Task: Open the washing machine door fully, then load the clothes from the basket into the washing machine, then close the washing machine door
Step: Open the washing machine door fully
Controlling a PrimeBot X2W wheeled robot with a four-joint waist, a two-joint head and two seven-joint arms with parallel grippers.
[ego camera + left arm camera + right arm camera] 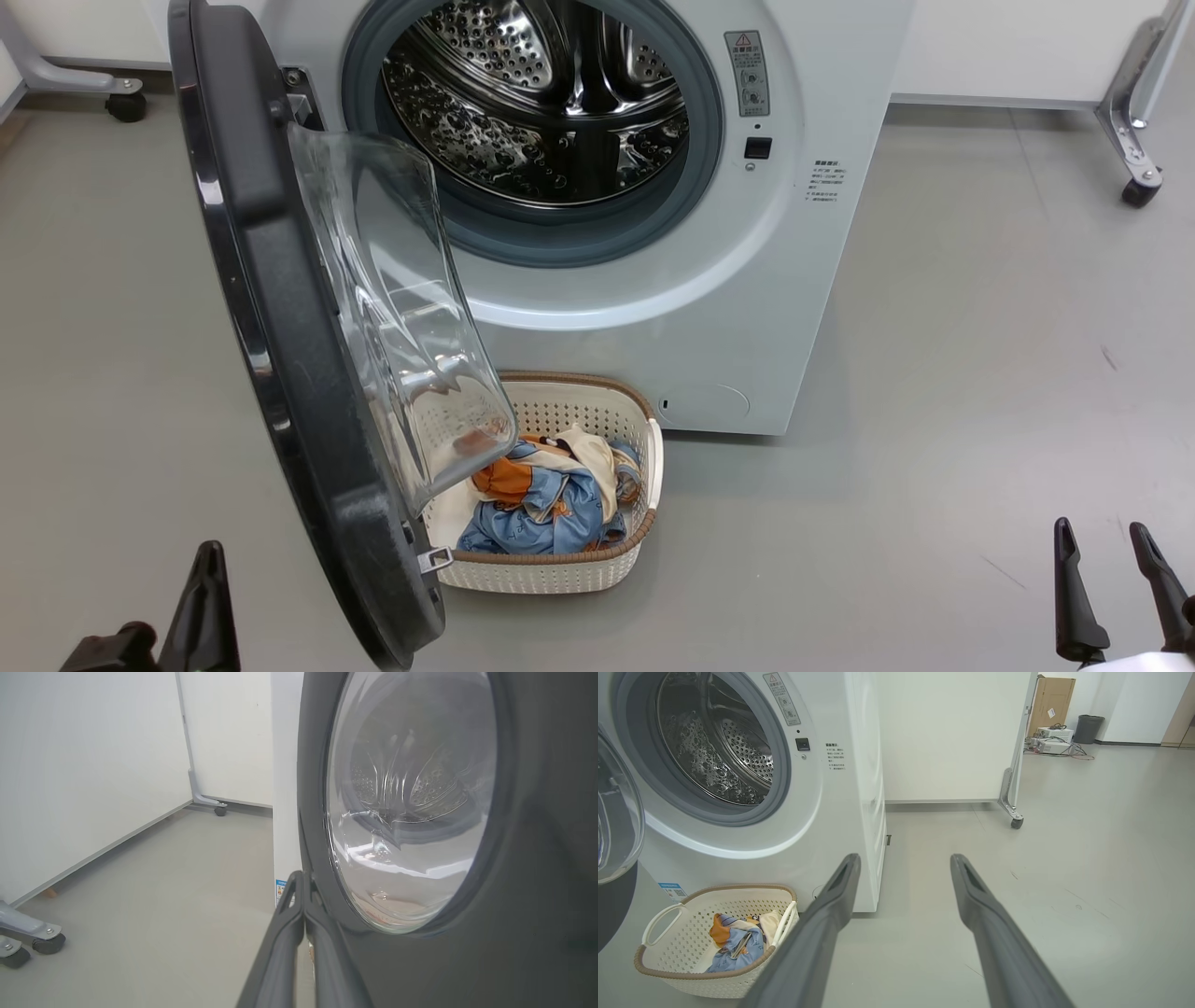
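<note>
Dark fingers of the left end effector (210, 571) rise from the lower left of the head view, pressed flat together with nothing between them. In the left wrist view that same closed pair (303, 879) points up along the outer face of the washing machine door (537, 812), with the tips lined up against the edge of its black rim; whether they touch it I cannot tell. At the lower right of the head view the right end effector (1102, 532) has its two fingers spread wide and empty. It is well above the grey floor (934, 467) and well apart from everything else. Its own wrist view shows the open fingers (906, 858) aimed past the front right corner of the washing machine (840, 812) toward bare floor. The door (280, 373) stands swung out on its left hinge, edge-on to the head camera, its clear glass bowl bulging toward the machine. The steel drum (541, 103) is exposed behind the grey gasket. On the floor just in front of the washing machine (747, 308) sits the basket (579, 565), partly overlapped by the door's glass in the head view. The clothes (541, 509) lie bunched inside it, blue with orange and cream showing. In the right wrist view the basket (691, 980) and the clothes (735, 947) sit to the left of the left finger.
</note>
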